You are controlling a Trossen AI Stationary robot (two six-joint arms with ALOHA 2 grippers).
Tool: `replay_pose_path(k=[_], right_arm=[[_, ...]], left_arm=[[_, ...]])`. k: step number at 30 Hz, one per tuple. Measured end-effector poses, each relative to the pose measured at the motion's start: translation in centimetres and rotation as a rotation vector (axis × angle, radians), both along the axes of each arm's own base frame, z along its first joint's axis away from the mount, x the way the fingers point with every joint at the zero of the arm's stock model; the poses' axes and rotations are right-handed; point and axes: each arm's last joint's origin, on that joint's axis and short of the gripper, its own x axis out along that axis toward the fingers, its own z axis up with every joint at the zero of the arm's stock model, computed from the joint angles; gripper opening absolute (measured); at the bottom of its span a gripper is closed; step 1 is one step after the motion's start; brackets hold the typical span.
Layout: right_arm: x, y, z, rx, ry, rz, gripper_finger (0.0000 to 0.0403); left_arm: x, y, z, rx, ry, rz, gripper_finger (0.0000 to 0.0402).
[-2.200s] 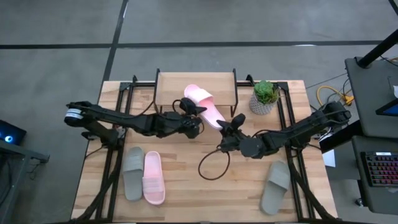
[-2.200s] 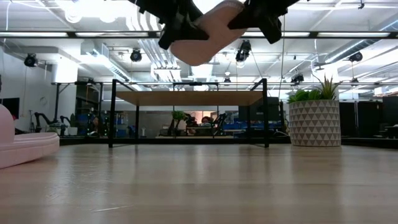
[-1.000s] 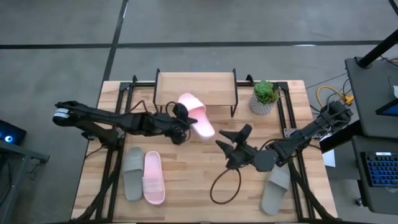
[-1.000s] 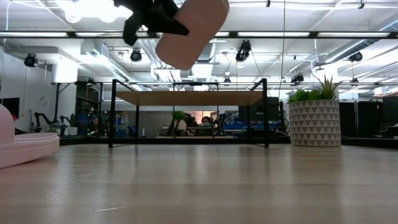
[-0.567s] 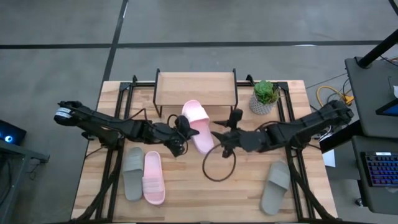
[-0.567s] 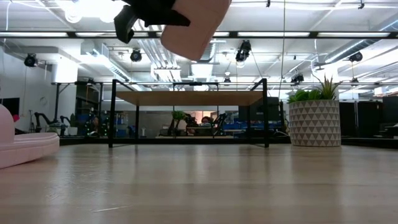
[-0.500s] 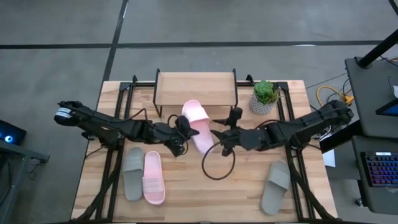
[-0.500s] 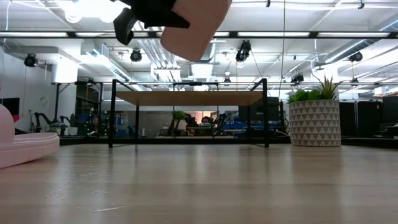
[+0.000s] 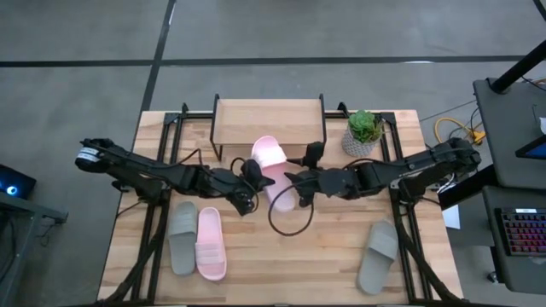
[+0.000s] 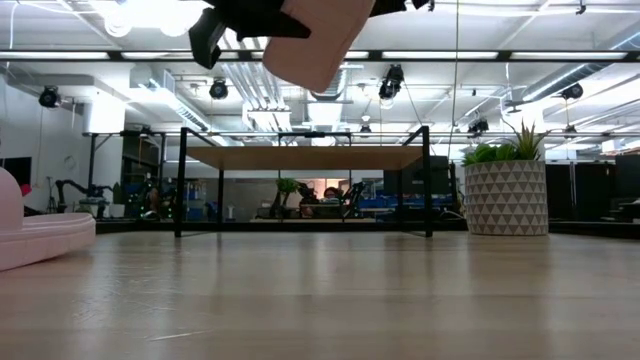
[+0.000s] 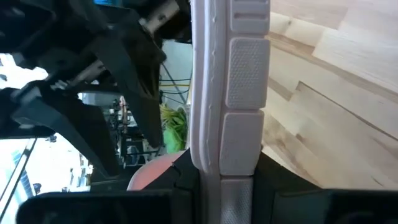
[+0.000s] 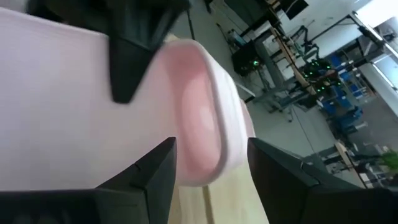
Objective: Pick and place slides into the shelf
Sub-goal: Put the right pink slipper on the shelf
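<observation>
A light pink slide (image 9: 275, 169) hangs in the air in front of the shelf (image 9: 269, 119), high above the tabletop in the low view (image 10: 320, 35). My left gripper (image 9: 254, 175) is shut on its left side. My right gripper (image 9: 295, 183) is at its right side, open. In the right wrist view its two fingers stand on either side of the slide's rounded rim (image 12: 202, 124). The other pink slide (image 9: 211, 243) and a grey slide (image 9: 182, 237) lie flat at the near left. A second grey slide (image 9: 377, 256) lies at the near right. My left gripper pinches the pink slide's sole at its left edge (image 11: 227, 155), one finger on each face. The fingers come level from the table's left, across the slide. The slide is lifted clear of the table. My right gripper straddles the slide's rim; I cannot tell whether its fingers (image 12: 152, 165) touch it.
A potted plant (image 9: 363, 132) stands right of the shelf. A dark cable loop (image 9: 286, 223) hangs below my right gripper over the table's middle. Black frame rails (image 9: 162, 213) run along both table sides.
My right gripper has come back to the pink slide's right side. My left gripper has carried the slide a little toward the near edge and turned it slightly; it stays clear of the table.
</observation>
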Motion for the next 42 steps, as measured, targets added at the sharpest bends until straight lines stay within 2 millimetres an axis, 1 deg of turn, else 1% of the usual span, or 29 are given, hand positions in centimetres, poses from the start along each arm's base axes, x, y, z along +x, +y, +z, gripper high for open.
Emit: replay_pose_path(k=[6, 8, 16, 19, 22, 24, 28, 29, 31, 35, 36, 37, 42], right_arm=[[0.2, -0.8, 0.1, 0.001, -0.003, -0.008, 0.0187], [0.4, -0.9, 0.1, 0.005, -0.002, 0.010, 0.0187], [1.9, -1.6, -0.4, -0.031, 0.040, -0.011, 0.0182], [2.3, -1.7, -0.5, -0.068, 0.059, -0.050, 0.0161], [2.3, -1.7, -0.5, -0.090, 0.070, -0.056, 0.0128], [2.3, -1.7, -0.5, -0.091, 0.070, -0.057, 0.0100], [2.2, -1.7, -0.3, -0.092, 0.065, -0.056, 0.0031], [2.2, -1.7, -0.3, -0.096, 0.066, -0.054, 0.0020], [2.2, -1.7, -0.3, -0.102, 0.069, -0.052, 0.0015], [2.2, -1.8, -0.3, -0.101, 0.071, -0.054, 0.0011], [2.2, -1.8, -0.3, -0.097, 0.069, -0.056, 0.0010], [2.2, -1.8, -0.3, -0.097, 0.066, -0.058, 0.0010], [2.0, -2.1, 0.0, -0.143, 0.050, -0.172, 0.0010]], left_arm=[[0.1, -0.3, 0.2, 0.030, -0.018, -0.021, 0.0055], [0.2, -0.3, 0.1, 0.033, -0.022, -0.026, 0.0055], [0.6, -0.4, -0.4, 0.036, -0.004, -0.029, 0.0055], [0.6, -0.4, -0.4, 0.040, 0.000, -0.023, 0.0055], [0.6, -0.4, -0.4, 0.040, -0.002, -0.019, 0.0055], [0.6, -0.4, -0.4, 0.042, -0.004, -0.015, 0.0055], [0.6, -0.4, -0.3, 0.041, -0.009, -0.014, 0.0054], [0.6, -0.4, -0.3, 0.040, -0.011, -0.013, 0.0054], [0.6, -0.4, -0.3, 0.032, -0.011, -0.011, 0.0054], [0.6, -0.4, -0.3, -0.065, -0.040, 0.024, 0.0054], [0.6, -0.4, -0.2, -0.088, -0.048, 0.039, 0.0057], [0.5, -0.3, -0.2, -0.102, -0.055, 0.056, 0.0070], [-0.1, 0.1, 0.5, -0.125, -0.118, 0.220, 0.0180]])
